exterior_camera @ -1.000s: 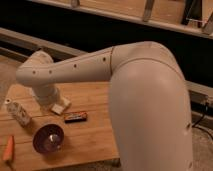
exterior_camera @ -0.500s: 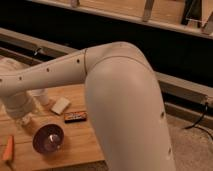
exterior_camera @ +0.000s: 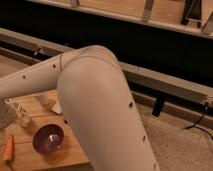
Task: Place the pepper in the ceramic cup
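The arm (exterior_camera: 95, 105) takes up most of the view. Its cream elbow bulks in the middle, and its forearm runs off the left edge above the worktop (exterior_camera: 25, 161). The claw is out past that edge with its jaws apart, and none of the things on the worktop is in it. A grey shape at the left edge, beside the bottle (exterior_camera: 17, 112), may belong to it, but I cannot tell.

Behind the arm a wide dark wall (exterior_camera: 125, 40) crosses the room under a pale wooden ledge with posts. Below the wall a grey rail (exterior_camera: 165, 82) slants down to the right. The floor (exterior_camera: 175, 145) is speckled beige carpet, and a black cable (exterior_camera: 200, 120) trails on it at the right.

The worktop is light wood and shows only at lower left, with the arm covering its right part. The purple bowl (exterior_camera: 48, 139) stands open near the front. The white speckled bottle stands upright to the left.

The cup (exterior_camera: 44, 98) is small, plain and white. It stands at the back just under the forearm, which hides its rim. A pale block (exterior_camera: 56, 107) lies beside it, half hidden by the arm.

The pepper (exterior_camera: 8, 148) is a slim orange-red strip. It lies on the wood at the left edge, left of the bowl and well apart from the cup.
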Robot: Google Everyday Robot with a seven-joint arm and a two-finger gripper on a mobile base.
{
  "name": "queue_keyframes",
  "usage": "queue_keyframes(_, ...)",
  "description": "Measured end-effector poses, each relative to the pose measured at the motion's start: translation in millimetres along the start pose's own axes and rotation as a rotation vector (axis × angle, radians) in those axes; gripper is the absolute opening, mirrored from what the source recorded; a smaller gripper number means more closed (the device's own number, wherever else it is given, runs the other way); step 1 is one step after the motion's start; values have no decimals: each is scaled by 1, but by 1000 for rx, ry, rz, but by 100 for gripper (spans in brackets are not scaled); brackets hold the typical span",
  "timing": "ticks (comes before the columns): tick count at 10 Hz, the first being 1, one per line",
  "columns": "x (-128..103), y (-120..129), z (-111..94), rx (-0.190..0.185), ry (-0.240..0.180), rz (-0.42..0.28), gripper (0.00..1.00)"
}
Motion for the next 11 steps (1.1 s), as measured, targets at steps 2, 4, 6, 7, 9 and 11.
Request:
queue_keyframes(2, -12, 15, 11, 5, 17, -37, 65)
queue_keyframes(4, -25, 20, 24, 8, 24, -33, 65)
queue_keyframes(6, -38, 25, 44, 8, 26, -12, 65)
queue_keyframes(7, -41, 26, 52, 9, 31, -7, 65)
queue_keyframes(9, -49, 34, 78, 8, 54, -1, 65)
queue_keyframes(11, -56, 45, 94, 5, 70, -5, 65)
